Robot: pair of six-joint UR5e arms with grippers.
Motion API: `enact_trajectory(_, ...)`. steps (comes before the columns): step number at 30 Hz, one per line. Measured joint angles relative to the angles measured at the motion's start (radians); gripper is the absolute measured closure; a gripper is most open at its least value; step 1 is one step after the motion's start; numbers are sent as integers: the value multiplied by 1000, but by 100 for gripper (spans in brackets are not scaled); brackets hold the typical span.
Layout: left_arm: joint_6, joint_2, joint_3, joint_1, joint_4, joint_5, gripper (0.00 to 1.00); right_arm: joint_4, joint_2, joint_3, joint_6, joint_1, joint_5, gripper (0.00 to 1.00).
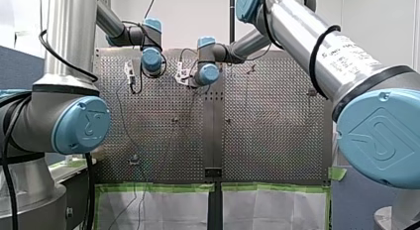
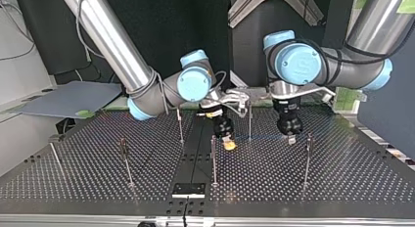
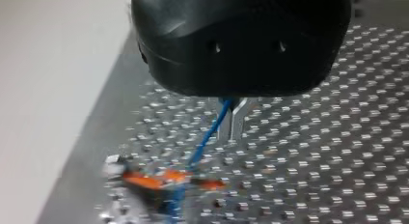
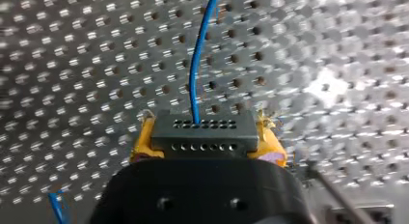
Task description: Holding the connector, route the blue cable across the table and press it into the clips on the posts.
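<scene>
my right gripper [image 2: 228,145] holds the black connector [image 4: 202,132] squeezed between its yellow pads [image 4: 142,143], with the blue cable [image 4: 195,74] leaving the connector's face and running straight ahead of the gripper over the perforated table [image 2: 342,178]. my left gripper [image 3: 232,125] hangs just above the table with its metal fingers drawn close together. the cable [image 3: 208,137] runs up between them, so it appears to be pinched there. from that gripper the cable slants down toward an orange blur [image 3: 154,179] ahead of the fingers, too smeared to name.

seen from across the table, the two grippers work near each other, both low over the surface, with thin upright posts [image 2: 213,158] standing beside and ahead of them. one post rises between the two grippers, another just beside my right gripper.

as for progress, the connector is in hand, so the holding part looks settled. the cable is too fine to trace among the posts, and no clip can be seen with cable seated in it. by that reading the routing is at an early stage: the run across the table and the pressing into each clip appear to be left to do.

no box, tray or other container shows anywhere near either gripper.
</scene>
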Motion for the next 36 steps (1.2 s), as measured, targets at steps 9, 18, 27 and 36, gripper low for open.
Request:
enact_trajectory(9, -10, -1, -91, -18, 65, 1, 100, 0, 1, 52, 0, -1, -2, 100)
enact_trajectory(18, -36, -32, -174, -30, 149, 19, 100, 0, 1, 128, -3, -2, 0, 100)
enact_trajectory(27, -73, -106, -258, -31, 233, 26, 100, -2, 1, 208, -25, -2, 3, 100)
enact_trajectory(36, -75, -186, -318, -33, 295, 47, 100, -5, 1, 263, -43, -5, 7, 100)
